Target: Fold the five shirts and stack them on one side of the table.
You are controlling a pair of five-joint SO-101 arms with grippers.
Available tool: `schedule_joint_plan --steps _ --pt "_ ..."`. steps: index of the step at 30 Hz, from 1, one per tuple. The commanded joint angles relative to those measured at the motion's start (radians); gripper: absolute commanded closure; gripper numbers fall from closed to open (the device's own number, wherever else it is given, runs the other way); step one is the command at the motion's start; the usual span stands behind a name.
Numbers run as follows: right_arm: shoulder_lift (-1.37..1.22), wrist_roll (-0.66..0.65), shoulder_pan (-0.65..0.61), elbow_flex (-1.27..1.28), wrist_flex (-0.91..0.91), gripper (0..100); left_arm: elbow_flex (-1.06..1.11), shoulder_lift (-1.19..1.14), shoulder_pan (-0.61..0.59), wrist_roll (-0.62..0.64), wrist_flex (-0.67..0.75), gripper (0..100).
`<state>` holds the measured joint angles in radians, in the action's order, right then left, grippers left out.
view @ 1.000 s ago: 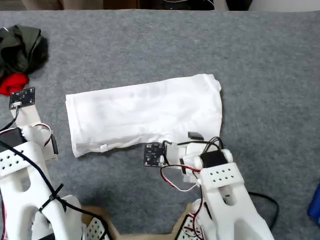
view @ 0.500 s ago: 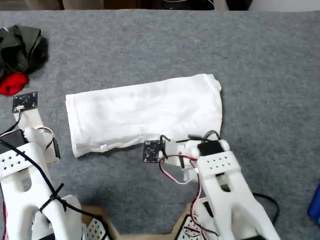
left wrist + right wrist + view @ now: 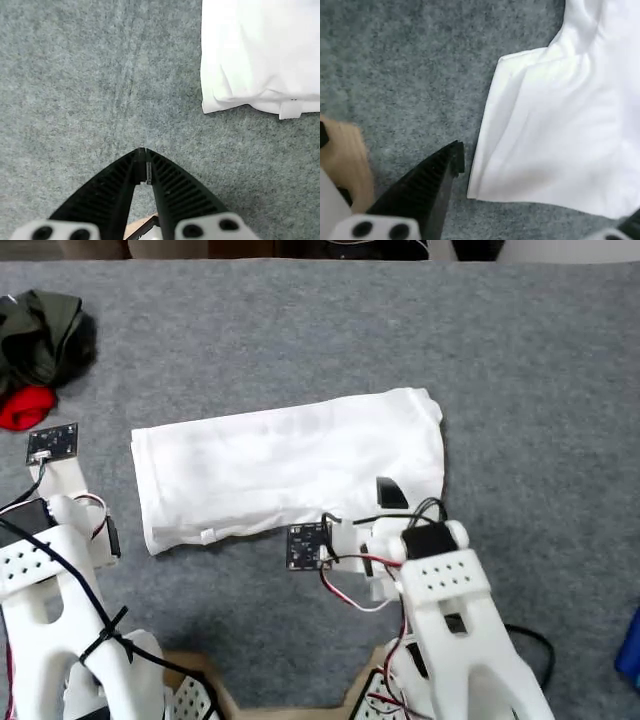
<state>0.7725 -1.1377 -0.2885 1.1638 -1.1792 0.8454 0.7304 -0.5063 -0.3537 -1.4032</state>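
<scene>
Now the white shirt (image 3: 290, 465), lying folded into a long band on the grey felt desk (image 3: 520, 350), has the right tool (image 3: 545, 186) still open astride its near corner, probably set for the next fold, with the left tool (image 3: 143, 162) closed near its opposite end and crumpled dark clothes (image 3: 40, 335) well beyond.

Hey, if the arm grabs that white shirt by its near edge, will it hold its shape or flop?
The white shirt will probably flop: it lies flat in soft, wrinkled layers. It looks thin, so likely light. Pushed, it may bunch up on the rough grey table cover.
</scene>
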Motion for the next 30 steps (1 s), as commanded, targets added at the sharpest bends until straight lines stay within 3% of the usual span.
schedule_joint_plan --steps 1,6,11,23,30 --pt "-0.148 -0.014 -0.007 -0.007 0.114 47.6 -0.012 0.019 -0.011 -0.009 -0.002 98" --pt "-0.443 -0.014 -0.005 -0.082 0.207 47.9 -0.012 0.019 -0.011 -0.011 -0.006 98" --pt "-0.601 -0.018 0.048 -0.219 0.14 54.4 -0.012 0.019 -0.012 -0.011 -0.009 98" --pt "-0.628 -0.043 0.091 -0.234 0.141 85.0 -0.012 0.022 -0.012 -0.012 -0.02 98" --pt "-0.628 -0.041 0.096 -0.291 0.133 91.1 -0.012 0.022 -0.012 -0.026 -0.02 98"
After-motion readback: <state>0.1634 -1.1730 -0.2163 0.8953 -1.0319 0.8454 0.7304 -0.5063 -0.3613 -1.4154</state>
